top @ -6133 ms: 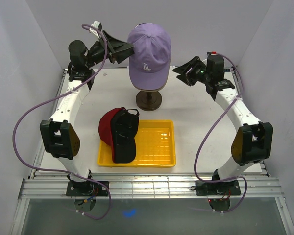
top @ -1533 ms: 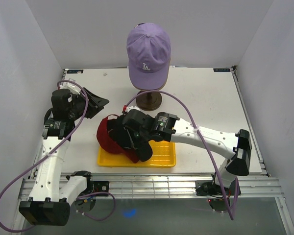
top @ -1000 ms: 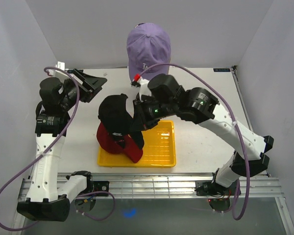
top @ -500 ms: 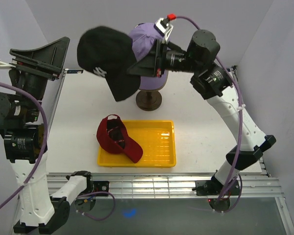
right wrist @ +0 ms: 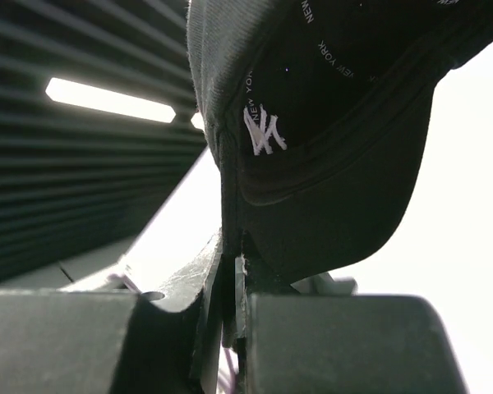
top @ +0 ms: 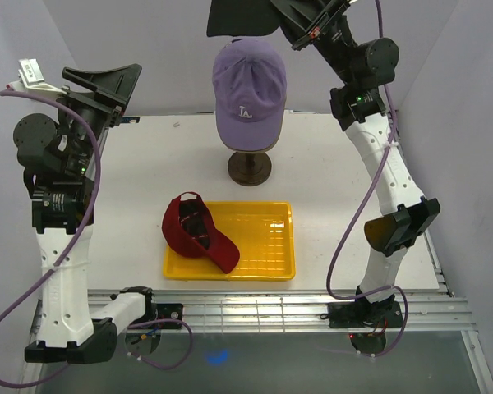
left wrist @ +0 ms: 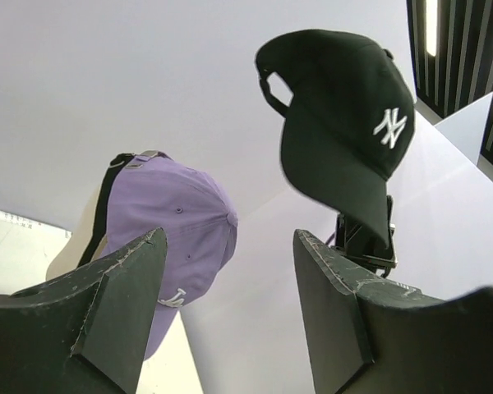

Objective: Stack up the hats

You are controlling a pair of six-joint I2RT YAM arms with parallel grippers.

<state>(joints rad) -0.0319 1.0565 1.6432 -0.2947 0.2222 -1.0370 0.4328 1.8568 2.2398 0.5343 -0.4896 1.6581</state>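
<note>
Black hat (top: pixel 240 18) sits at the top edge of the top view, above the lavender hat (top: pixel 248 82) and not touching it. Right claw (top: pixel 283 16) is clamped on its brim; the wrist view shows the fingers (right wrist: pixel 222 279) pinched together on the brim edge. Lavender hat is on a stand with a wooden base (top: pixel 249 168), back centre of the table (top: pixel 337 189). Red hat (top: pixel 195 230) lies opening-up at the left end of the yellow tray (top: pixel 267 246). Left claw (top: pixel 123 90) is raised at upper left, fingers apart, holding nothing.
</note>
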